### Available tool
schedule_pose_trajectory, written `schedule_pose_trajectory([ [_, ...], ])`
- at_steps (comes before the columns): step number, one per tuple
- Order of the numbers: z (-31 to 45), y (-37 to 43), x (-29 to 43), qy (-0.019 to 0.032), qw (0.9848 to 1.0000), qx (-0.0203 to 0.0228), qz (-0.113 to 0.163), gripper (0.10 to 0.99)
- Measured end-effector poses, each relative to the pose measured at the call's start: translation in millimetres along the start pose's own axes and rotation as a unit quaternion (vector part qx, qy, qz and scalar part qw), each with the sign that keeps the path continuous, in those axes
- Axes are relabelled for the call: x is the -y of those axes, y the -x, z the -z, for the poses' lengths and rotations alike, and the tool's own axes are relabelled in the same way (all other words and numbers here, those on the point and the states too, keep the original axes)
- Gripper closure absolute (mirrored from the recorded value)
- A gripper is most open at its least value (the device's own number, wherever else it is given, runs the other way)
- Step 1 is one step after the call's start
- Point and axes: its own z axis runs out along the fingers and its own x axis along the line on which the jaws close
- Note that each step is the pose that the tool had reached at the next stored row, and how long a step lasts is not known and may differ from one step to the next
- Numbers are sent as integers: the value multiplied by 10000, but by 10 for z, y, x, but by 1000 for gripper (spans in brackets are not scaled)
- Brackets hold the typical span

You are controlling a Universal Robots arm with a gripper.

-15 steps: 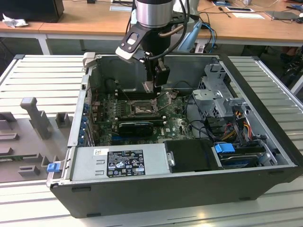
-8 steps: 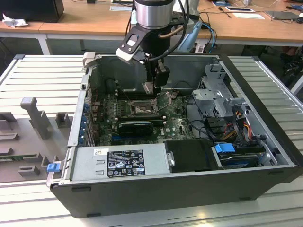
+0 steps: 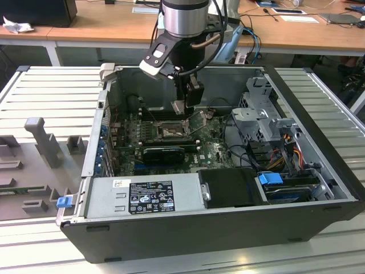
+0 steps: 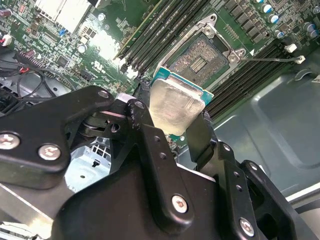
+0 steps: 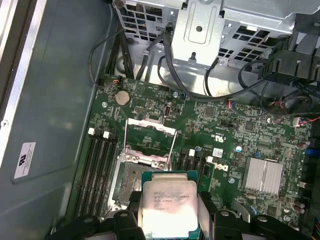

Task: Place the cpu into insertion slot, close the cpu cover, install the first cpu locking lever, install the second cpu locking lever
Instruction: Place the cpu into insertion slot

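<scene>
My gripper is shut on the cpu, a flat square chip with a pale silver top and a green rim, pinched by its edges between two black fingers. The chip hangs tilted just above the insertion slot, partly overlapping its near edge. The slot's dark contact field lies exposed. The cpu cover stands swung open beyond the slot. A thin locking lever lies unlatched beside the slot. In the exterior view the gripper reaches down into the case over the slot.
Memory slots flank the socket on both sides. A silver finned heatsink and loose black cables sit nearby. The metal drive cage and power supply bound the green board inside the case walls.
</scene>
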Motion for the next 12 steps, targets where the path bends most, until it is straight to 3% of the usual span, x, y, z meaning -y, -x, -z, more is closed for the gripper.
schedule_pose_trajectory([
  [12, -62, -7, 5, 1, 10000, 3, -35, 557],
])
